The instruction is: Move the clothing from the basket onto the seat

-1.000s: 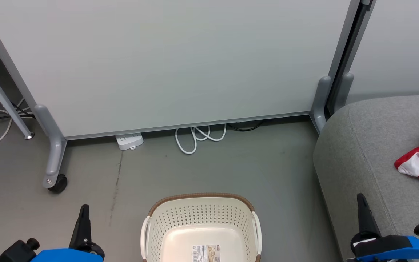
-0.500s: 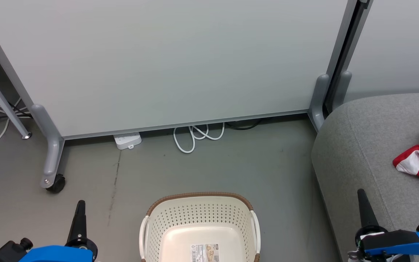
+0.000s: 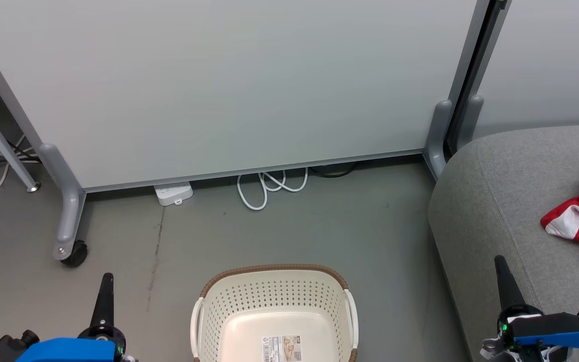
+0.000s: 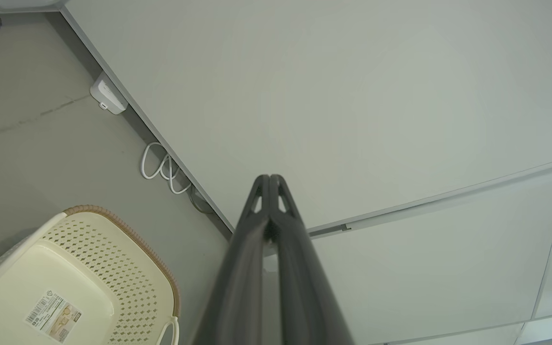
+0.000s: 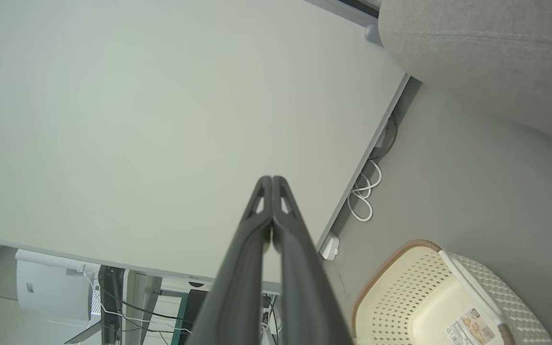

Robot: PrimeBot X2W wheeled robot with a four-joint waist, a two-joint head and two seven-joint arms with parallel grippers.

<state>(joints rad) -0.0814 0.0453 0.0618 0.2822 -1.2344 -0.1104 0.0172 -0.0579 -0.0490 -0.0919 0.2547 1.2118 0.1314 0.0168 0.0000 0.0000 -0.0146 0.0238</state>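
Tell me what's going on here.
A two-armed robot is at a cream basket and a grey seat. The basket stands on the floor, its visible inside bare but for a label, and a red and white garment lies on the seat. The left gripper and right gripper are both shut, holding nothing, either side of the basket.

The basket (image 3: 274, 296) runs off the bottom edge of my head view, near end unseen; print on its label (image 3: 282, 348) is too small to read. The red and white garment (image 3: 578, 221) and the seat (image 3: 490, 211) under it are cut by the right edge.
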